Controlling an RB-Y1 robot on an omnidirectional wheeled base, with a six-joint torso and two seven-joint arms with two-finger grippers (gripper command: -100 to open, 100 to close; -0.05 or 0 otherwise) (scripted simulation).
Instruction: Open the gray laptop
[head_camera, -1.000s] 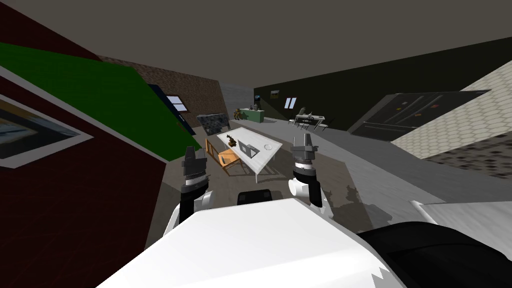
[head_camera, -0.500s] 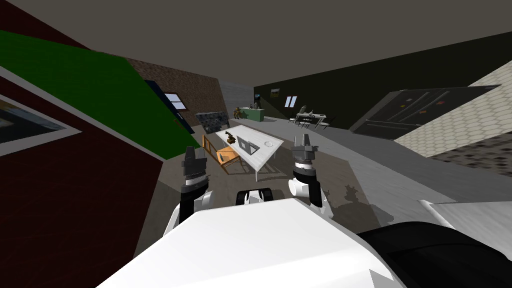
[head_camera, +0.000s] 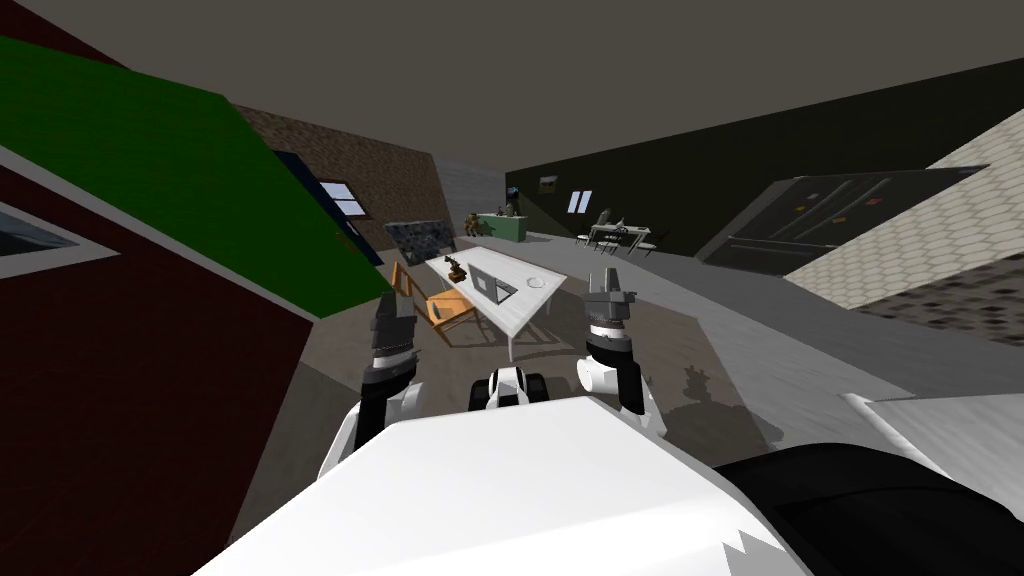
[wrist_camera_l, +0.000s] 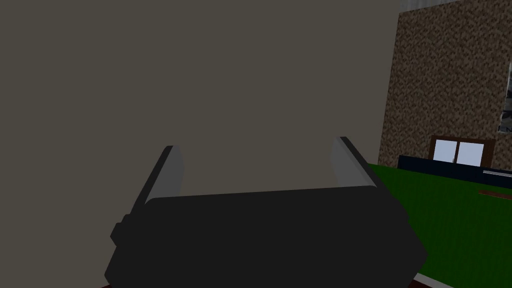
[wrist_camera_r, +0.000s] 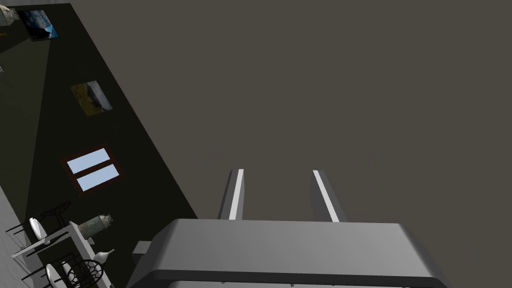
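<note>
Head view: grey laptop (head_camera: 490, 287) mid-frame on white rectangular table (head_camera: 535, 295), well apart from both pincers (lid looks already tilted up). Left pincer (wrist_camera_l: 255, 145) wide open, empty; right pincer (wrist_camera_r: 277, 172) narrower gap, empty. Risk: approach clips orange wooden chair (head_camera: 437, 305) beside table.

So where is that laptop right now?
In the head view, the grey laptop sits on the white table across the room ahead, with an orange chair on its left and a small dark figurine just beyond it.
</note>
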